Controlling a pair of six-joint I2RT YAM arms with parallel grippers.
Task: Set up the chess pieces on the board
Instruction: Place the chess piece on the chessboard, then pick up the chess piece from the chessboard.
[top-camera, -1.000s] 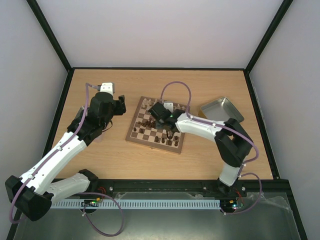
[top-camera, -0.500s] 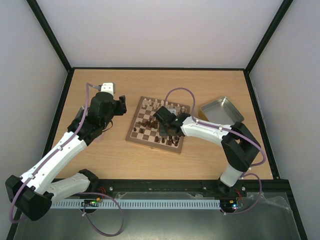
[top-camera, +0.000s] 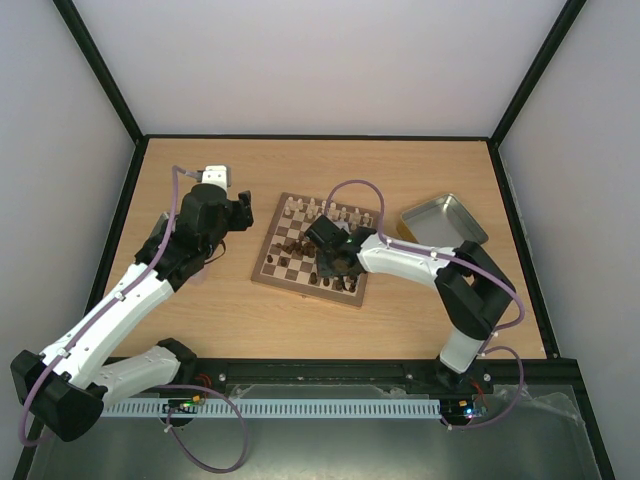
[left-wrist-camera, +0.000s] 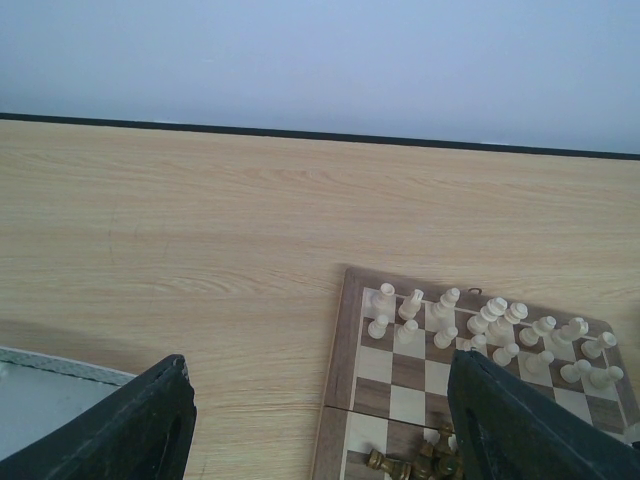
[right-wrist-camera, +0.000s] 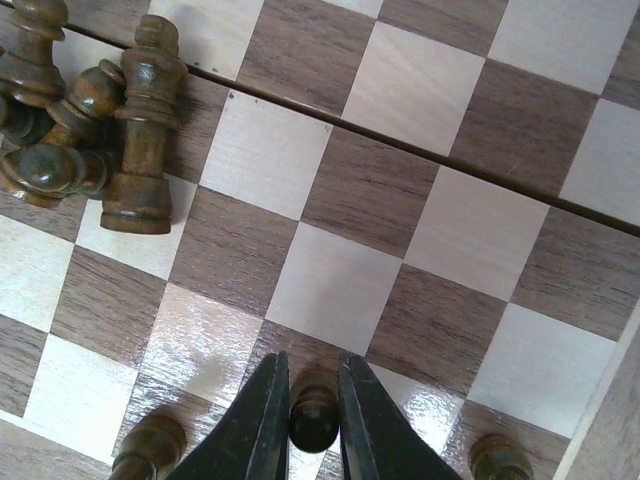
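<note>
At the near side of the board, the right end effector stands low, its two fingers pressed to either flank of a dark pawn. I see no gap, so I take it as gripping that pawn. Another dark pawn stands just beside it on one side, and a third a little further off on the other.

The step in hand looks like seating this pawn in its row. Next the fingers must part and rise straight up, without tipping it or brushing its neighbours.

Further in, mid-board, a heap of dark pieces lies jumbled, some on their sides. Those want sorting next, one at a time.

Off the board's left side, over the bench, the left end effector hovers with fingers wide apart and nothing between them.

On the far rows the cream pieces look lined up already. Beyond, to the right, sits a metal tray.
</note>
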